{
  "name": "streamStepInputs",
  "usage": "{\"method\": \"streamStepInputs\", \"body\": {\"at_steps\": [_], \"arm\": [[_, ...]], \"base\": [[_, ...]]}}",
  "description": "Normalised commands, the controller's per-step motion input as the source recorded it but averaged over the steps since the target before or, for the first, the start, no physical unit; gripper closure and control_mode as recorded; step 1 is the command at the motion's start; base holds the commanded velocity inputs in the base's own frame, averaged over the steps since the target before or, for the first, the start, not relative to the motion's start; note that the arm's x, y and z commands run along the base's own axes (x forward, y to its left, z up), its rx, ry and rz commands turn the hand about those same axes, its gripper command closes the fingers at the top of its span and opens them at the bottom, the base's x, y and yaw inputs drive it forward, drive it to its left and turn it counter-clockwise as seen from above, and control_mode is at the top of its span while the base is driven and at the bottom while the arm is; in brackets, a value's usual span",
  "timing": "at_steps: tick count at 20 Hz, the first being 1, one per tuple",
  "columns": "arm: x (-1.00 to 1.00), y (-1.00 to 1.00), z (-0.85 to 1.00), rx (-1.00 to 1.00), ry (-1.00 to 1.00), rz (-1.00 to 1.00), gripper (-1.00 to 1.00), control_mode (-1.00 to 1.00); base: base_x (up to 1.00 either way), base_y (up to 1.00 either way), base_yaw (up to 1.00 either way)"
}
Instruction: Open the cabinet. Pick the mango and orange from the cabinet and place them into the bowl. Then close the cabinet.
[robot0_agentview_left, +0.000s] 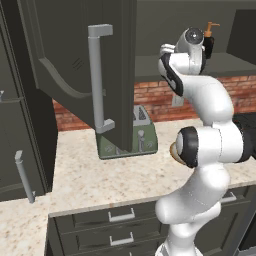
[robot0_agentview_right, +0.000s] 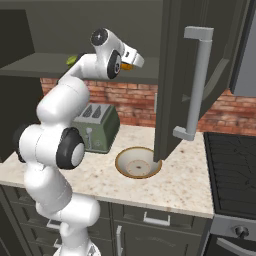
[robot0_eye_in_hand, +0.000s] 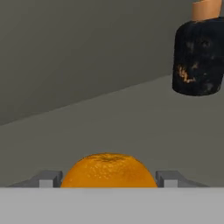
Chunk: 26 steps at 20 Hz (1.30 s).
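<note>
Between my tool's (robot0_eye_in_hand: 108, 179) spread fingers sits the orange (robot0_eye_in_hand: 108, 170), on the cabinet (robot0_agentview_left: 85, 60) shelf, not yet gripped. I'd squeeze centred on it, avoiding the dark bottle (robot0_eye_in_hand: 199, 57) beyond.

left base view: from behind and left of the arm (robot0_agentview_left: 210, 150), facing forward and down over the counter (robot0_agentview_left: 100, 175), mid range.
right base view: from behind and right of the arm, facing forward and down, mid range.
shared by both: open cabinet (robot0_agentview_right: 50, 62) shelf, toaster (robot0_agentview_right: 97, 127), brick wall (robot0_agentview_left: 150, 97), counter.
hand view: inside the cabinet, looking along the shelf, very near the orange (robot0_eye_in_hand: 108, 170) between the finger tips (robot0_eye_in_hand: 48, 178); dark bottle (robot0_eye_in_hand: 197, 54) farther back.
</note>
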Motion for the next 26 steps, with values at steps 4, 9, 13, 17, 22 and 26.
{"method": "streamStepInputs", "body": {"at_steps": [4, 9, 13, 17, 22, 26], "arm": [[-0.42, 0.0, 0.05, -0.03, -0.16, 0.0, 1.0, -1.0], [-0.56, -0.01, 0.34, -0.04, -0.09, 0.0, 1.0, -1.0], [-0.61, -0.08, 0.61, -0.07, 0.0, 0.0, 1.0, -1.0], [-0.68, -0.04, 0.5, -0.08, 0.03, 0.0, 1.0, -1.0], [-0.76, 0.0, 0.21, -0.07, 0.14, 0.0, 1.0, -1.0], [-0.87, 0.0, 0.0, -0.04, 0.23, 0.0, 1.0, -1.0]], "base": [[0.0, 0.0, 0.0], [0.0, 0.0, 0.0], [0.0, 0.0, 0.0], [0.0, 0.0, 0.0], [0.0, 0.0, 0.0], [0.0, 0.0, 0.0]]}}
